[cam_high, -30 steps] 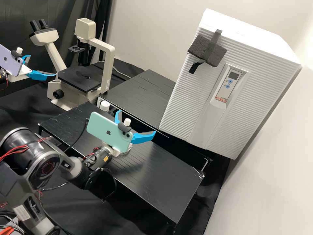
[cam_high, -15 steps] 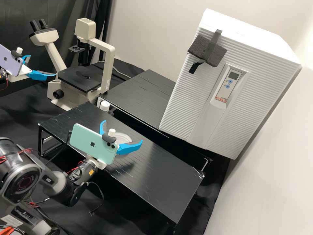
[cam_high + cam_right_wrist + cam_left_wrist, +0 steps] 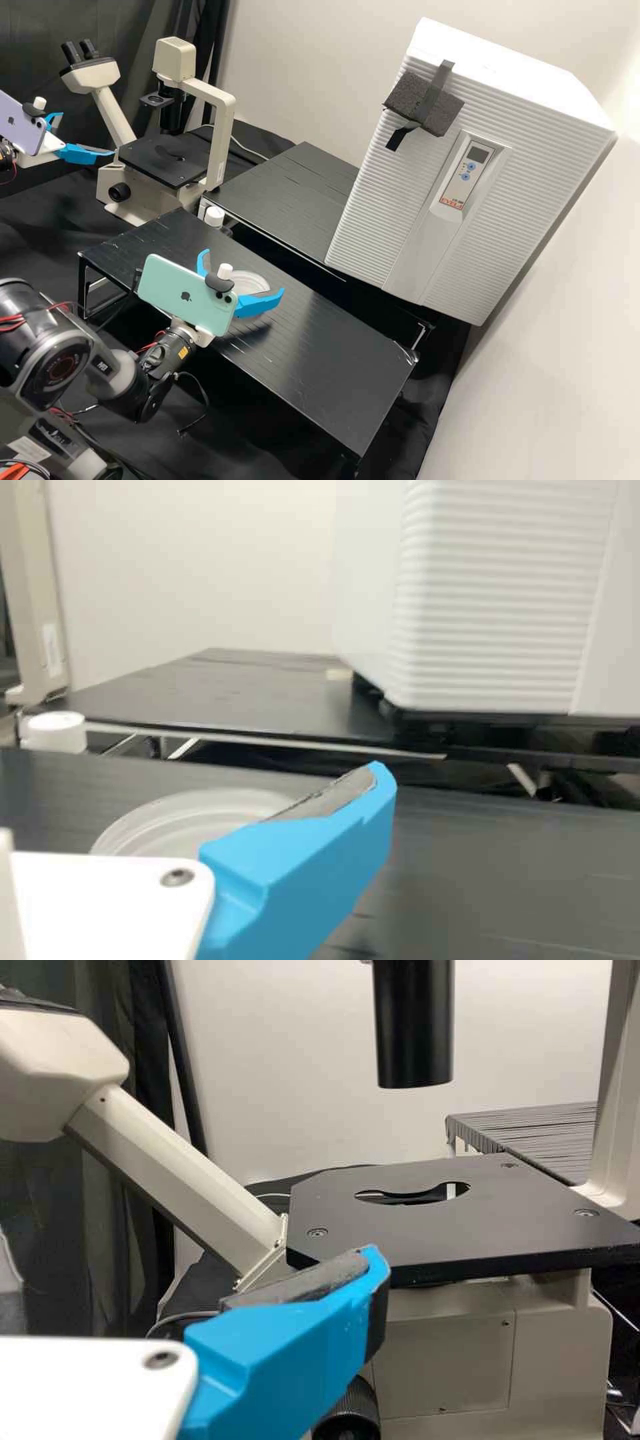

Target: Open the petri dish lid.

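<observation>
1. Since a second ago, your right gripper [image 3: 245, 271] has drawn back toward the table's near edge, uncovering more of the petri dish [image 3: 248, 281]. The left gripper [image 3: 88, 134] has kept its place.
2. Dish: on the low black table [image 3: 313, 353], just beyond your right gripper's spread fingers. No contact yet; you cannot tell whether the lid is seated. Judgement: still the approach. Align the fingers around the lid's rim before closing; a low grip could drag the base too.
3. Left gripper: fingers apart beside the inverted microscope [image 3: 220, 143], probably parked to leave working room.
4. Mint phone [image 3: 180, 293] and lilac phone [image 3: 23, 127] ride on the wrists, presumably aimed to watch the fingers.
5. Foam block [image 3: 407, 97] is strapped to the ribbed cabinet [image 3: 387, 220] by black tape [image 3: 437, 87]; perhaps a bumper or handle aid, purpose unconfirmed.
6. Markings: you have printed lettering below the cabinet's display [image 3: 477, 155], logos on both phones, and a small yellow label [image 3: 183, 353] near the right wrist.
</observation>
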